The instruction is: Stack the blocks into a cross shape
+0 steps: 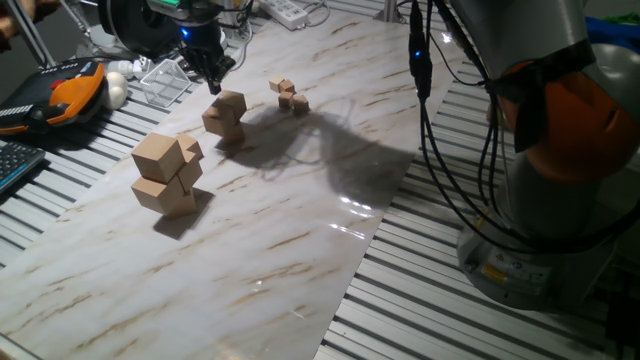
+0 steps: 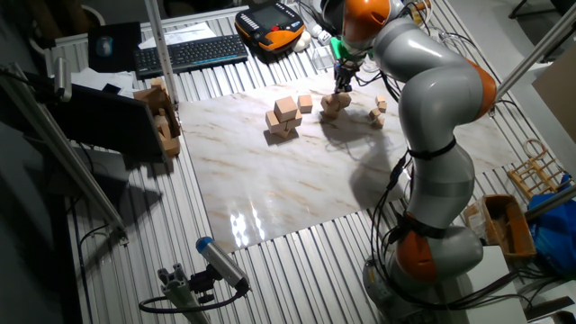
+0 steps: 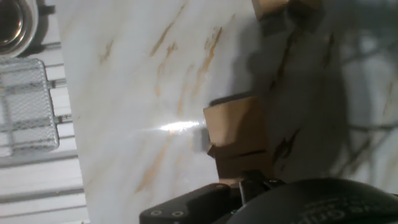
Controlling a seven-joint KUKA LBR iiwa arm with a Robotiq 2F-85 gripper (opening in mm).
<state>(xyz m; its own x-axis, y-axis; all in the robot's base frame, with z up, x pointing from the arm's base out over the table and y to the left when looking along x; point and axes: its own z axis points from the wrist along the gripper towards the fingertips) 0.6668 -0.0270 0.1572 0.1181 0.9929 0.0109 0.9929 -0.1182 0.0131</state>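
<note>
We see the gripper [image 1: 214,80] hanging just above a small stack of middle-sized tan wooden blocks [image 1: 225,114] on the white marble-patterned board [image 1: 300,240], its dark fingertips close over the top block's upper edge. Whether the jaws are released or clenched we cannot tell: the fingers look close together in one fixed view, but the gap between them is too small and dark to read, and they seem to hold nothing. In the hand view the blocks [image 3: 239,140] lie directly below the jaws, the top one set askew on the one beneath, with the black gripper body filling the lower edge. Beyond the jaws, on the far side from the arm's base, stands a pile of bigger tan cubes [image 1: 168,172], well apart from the stack. To the other side of the jaws, nearer the arm, lies a cluster of tiny tan cubes [image 1: 289,95]. A clear mesh-bottomed tray [image 3: 28,102] sits off the board's edge, away from the jaws.
</note>
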